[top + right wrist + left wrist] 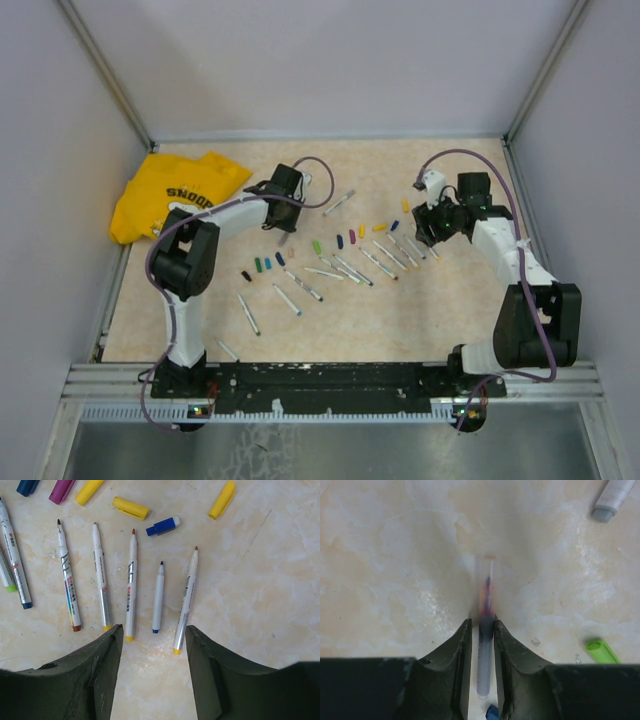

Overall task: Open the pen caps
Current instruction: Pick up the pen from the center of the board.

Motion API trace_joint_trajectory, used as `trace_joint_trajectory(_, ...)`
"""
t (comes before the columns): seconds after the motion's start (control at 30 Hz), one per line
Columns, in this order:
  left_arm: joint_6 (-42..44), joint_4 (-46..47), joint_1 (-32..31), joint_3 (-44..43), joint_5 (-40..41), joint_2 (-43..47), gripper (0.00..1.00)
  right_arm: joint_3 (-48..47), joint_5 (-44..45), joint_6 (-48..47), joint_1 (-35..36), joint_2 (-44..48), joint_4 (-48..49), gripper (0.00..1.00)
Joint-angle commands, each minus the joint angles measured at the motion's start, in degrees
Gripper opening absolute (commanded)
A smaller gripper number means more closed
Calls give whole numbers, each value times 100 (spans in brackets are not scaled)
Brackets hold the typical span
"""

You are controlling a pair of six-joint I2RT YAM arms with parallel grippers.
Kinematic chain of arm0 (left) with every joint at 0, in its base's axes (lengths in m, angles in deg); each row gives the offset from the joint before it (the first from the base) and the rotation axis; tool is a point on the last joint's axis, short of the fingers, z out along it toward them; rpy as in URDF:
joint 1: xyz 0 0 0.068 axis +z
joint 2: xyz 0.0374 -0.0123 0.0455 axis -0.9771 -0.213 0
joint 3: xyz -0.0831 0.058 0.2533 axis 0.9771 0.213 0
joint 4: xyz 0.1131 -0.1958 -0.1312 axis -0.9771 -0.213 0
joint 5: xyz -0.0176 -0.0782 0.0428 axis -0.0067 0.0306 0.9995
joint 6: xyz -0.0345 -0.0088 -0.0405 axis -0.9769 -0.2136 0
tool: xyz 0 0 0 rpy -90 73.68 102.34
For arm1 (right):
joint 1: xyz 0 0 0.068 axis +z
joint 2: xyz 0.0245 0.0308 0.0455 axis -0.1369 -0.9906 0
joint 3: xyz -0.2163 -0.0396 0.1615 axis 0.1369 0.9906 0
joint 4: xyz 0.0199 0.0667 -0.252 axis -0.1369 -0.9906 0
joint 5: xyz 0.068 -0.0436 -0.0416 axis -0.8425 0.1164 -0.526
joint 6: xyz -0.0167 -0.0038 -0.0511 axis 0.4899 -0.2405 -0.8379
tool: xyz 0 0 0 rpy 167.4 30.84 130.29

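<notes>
Pen caps (61,491) partly off-frame, top edge

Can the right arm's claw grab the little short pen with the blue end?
Probably yes. The right gripper is open, and the short pen lies uncovered just ahead of the gap between its fingers. But longer pens lie close on both sides, so a finger might bump one.

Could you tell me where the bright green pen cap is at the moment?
In the left wrist view the green cap lies on the table at lower right, just right of the left gripper, which is closing around a pen.
</notes>
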Motion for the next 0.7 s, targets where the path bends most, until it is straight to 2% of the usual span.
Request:
trace_joint_trajectory(0.0, -33, -368, 60, 303, 28, 276, 27, -108, -125, -48, 89, 215, 102, 53)
trace_joint_trajectory(0.13, 2, -362, 76, 344, -53, 271, 19, -110, -140, -53, 92, 216, 102, 53)
trace_joint_trajectory(0.27, 52, -335, 125, 179, -20, 195, 2, -105, -220, -37, 117, 216, 93, 53)
trace_joint_trajectory(0.3, 58, -334, 143, 101, 50, 183, 0, -104, -265, -18, 136, 224, 87, 53)
trace_joint_trajectory(0.5, -12, -171, 215, -264, 590, 515, 0, -3, -668, 80, 421, 417, 220, 53)
trace_joint_trajectory(0.67, -324, 729, 217, 423, 352, 1618, 0, 225, -1265, 317, 496, 858, 637, 53)
